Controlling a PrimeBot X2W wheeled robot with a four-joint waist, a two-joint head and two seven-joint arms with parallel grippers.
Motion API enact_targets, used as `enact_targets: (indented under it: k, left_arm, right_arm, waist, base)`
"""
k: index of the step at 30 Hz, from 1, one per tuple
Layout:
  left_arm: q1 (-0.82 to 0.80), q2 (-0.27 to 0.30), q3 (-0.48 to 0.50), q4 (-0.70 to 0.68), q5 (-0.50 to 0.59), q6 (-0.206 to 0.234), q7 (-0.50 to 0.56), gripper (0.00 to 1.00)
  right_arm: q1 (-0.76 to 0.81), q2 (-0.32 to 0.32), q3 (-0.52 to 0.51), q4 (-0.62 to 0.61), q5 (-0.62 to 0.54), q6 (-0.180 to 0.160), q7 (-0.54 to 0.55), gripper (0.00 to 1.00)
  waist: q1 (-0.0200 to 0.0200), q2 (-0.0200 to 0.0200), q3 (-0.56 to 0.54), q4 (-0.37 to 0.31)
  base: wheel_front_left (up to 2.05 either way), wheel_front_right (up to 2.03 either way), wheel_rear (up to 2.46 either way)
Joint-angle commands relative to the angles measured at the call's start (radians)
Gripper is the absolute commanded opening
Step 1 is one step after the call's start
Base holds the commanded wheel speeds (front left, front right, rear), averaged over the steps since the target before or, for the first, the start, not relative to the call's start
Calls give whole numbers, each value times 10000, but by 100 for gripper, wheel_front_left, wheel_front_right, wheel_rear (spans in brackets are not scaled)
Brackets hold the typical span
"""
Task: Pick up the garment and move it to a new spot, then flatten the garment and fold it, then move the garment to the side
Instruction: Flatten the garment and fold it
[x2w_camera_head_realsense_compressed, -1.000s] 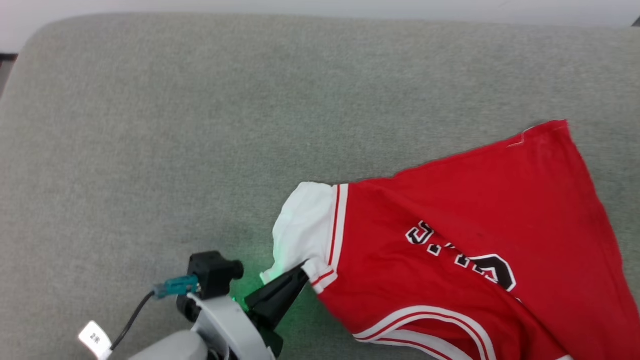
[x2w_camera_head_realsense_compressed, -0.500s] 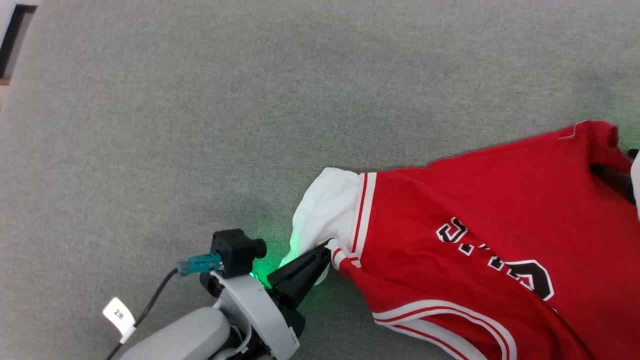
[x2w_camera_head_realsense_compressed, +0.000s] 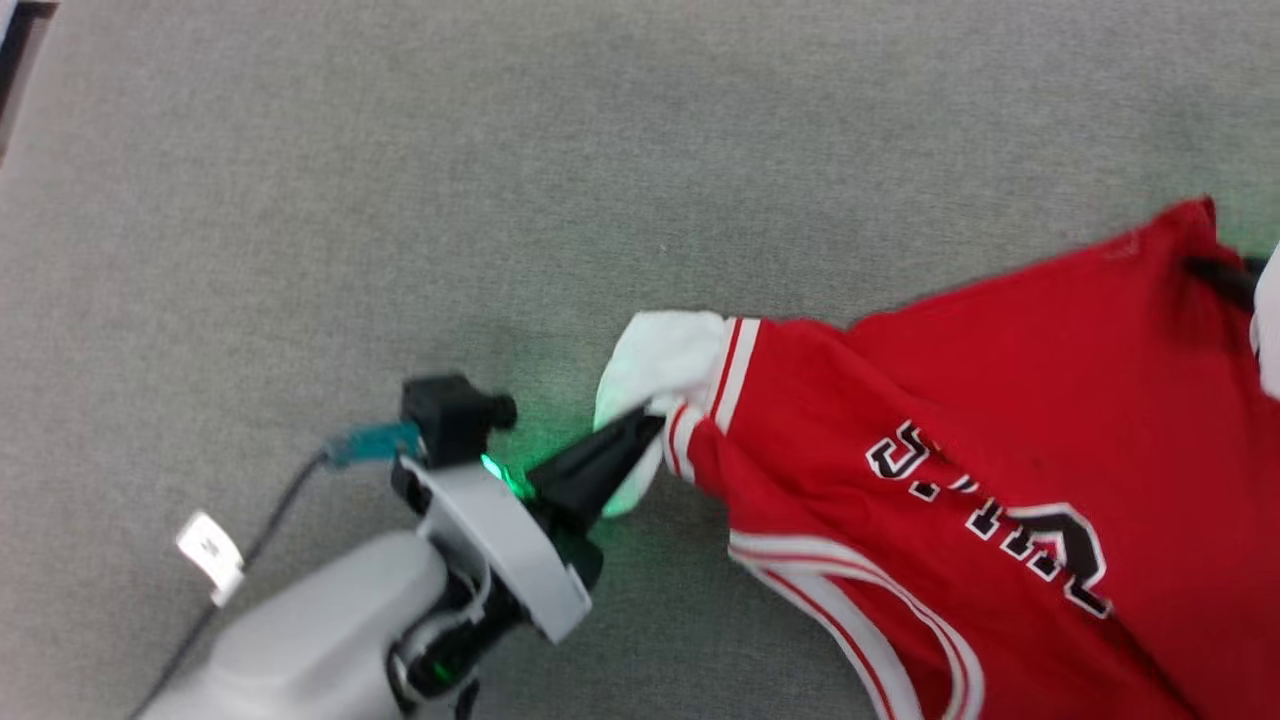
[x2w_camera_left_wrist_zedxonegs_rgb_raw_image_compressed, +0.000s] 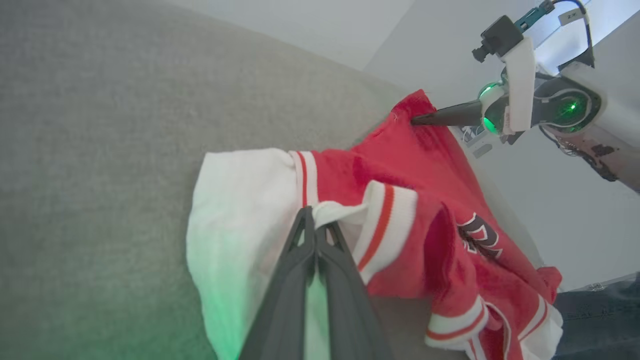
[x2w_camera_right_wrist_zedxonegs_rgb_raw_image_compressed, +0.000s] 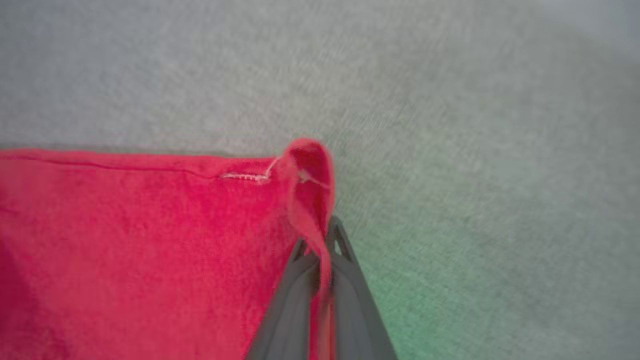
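Observation:
The garment (x2w_camera_head_realsense_compressed: 1000, 420), a red jersey with white sleeves, striped trim and black lettering, lies spread over the grey fabric surface (x2w_camera_head_realsense_compressed: 500, 180) at the right. My left gripper (x2w_camera_head_realsense_compressed: 645, 418) is shut on the white sleeve's striped edge (x2w_camera_left_wrist_zedxonegs_rgb_raw_image_compressed: 345, 212). Its dark fingers (x2w_camera_left_wrist_zedxonegs_rgb_raw_image_compressed: 310, 280) pinch the cloth in the left wrist view. My right gripper (x2w_camera_right_wrist_zedxonegs_rgb_raw_image_compressed: 320, 240) is shut on the jersey's red hem corner (x2w_camera_right_wrist_zedxonegs_rgb_raw_image_compressed: 307, 165). From the left wrist, that right gripper (x2w_camera_left_wrist_zedxonegs_rgb_raw_image_compressed: 417, 119) pinches the far red corner. In the head view its dark fingers (x2w_camera_head_realsense_compressed: 1220, 278) reach in from the right edge.
The grey surface stretches bare to the left and far side of the jersey. A dark edge (x2w_camera_head_realsense_compressed: 20, 60) marks its upper left corner. A cable with a white tag (x2w_camera_head_realsense_compressed: 210, 550) trails from my left wrist. Blue denim (x2w_camera_left_wrist_zedxonegs_rgb_raw_image_compressed: 600, 320) shows at the lower right of the left wrist view.
My right gripper has shut on the red hem corner. The left gripper has moved the sleeve away from me. The head camera has shifted.

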Motion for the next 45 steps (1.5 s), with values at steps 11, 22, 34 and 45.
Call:
enact_targets:
  k: [11, 22, 34, 45]
  left_arm:
    - [-3593, 527, 822, 143, -2168, -37, 838, 0]
    - [-9166, -744, 3028, 3560, -3521, -31, 1243, 0]
    - [-9012, -964, 3320, 3628, -4097, -31, 1195, 0]
    - [-3847, 71, 2041, -96, -4224, -33, 1060, 0]
  right_arm:
    - [-2427, 430, -817, 1363, -13, -15, -2286, 0]
    - [-6533, 2219, -2513, 4166, -1756, -15, -5361, 0]
    - [-7027, 3434, -2378, 6051, -1887, -15, -6620, 0]
    - [-3206, 2400, -1367, 4305, 617, -15, -6081, 0]
  waist:
    - [0, 0, 193, -415]
    - [0, 0, 876, -1267]
    - [0, 0, 1025, -1510]
    - [0, 0, 986, -1395]
  base:
    - [0, 0, 0]
    - [0, 0, 0]
    - [0, 0, 0]
    - [0, 0, 0]
